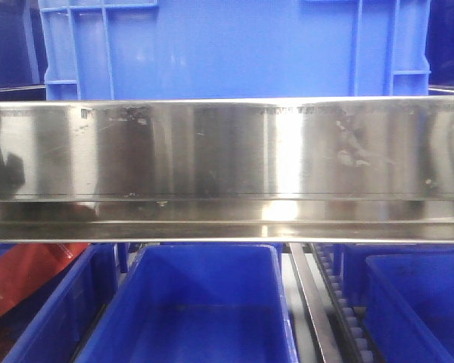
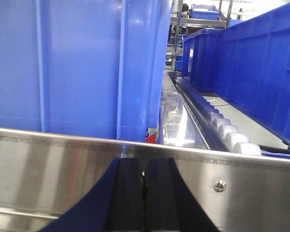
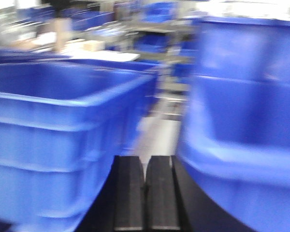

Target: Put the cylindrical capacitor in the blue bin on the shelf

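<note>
Blue bins (image 1: 197,302), shiny silver shelf rail (image 1: 227,151), white rollers (image 2: 232,137), black pincer pads (image 2: 130,193)

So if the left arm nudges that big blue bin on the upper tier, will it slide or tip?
Probably slides: the blue bin is ribbed plastic near a roller track. Tipping seems unlikely behind the steel rail.

Front view: one steel shelf rail (image 1: 227,151) across the frame, one large blue bin (image 1: 234,45) above it, three blue bins below — left (image 1: 57,318), middle (image 1: 204,302), right (image 1: 420,302). One roller track (image 1: 348,310) between middle and right. Each wrist view: several blue bins, one gripper.
</note>
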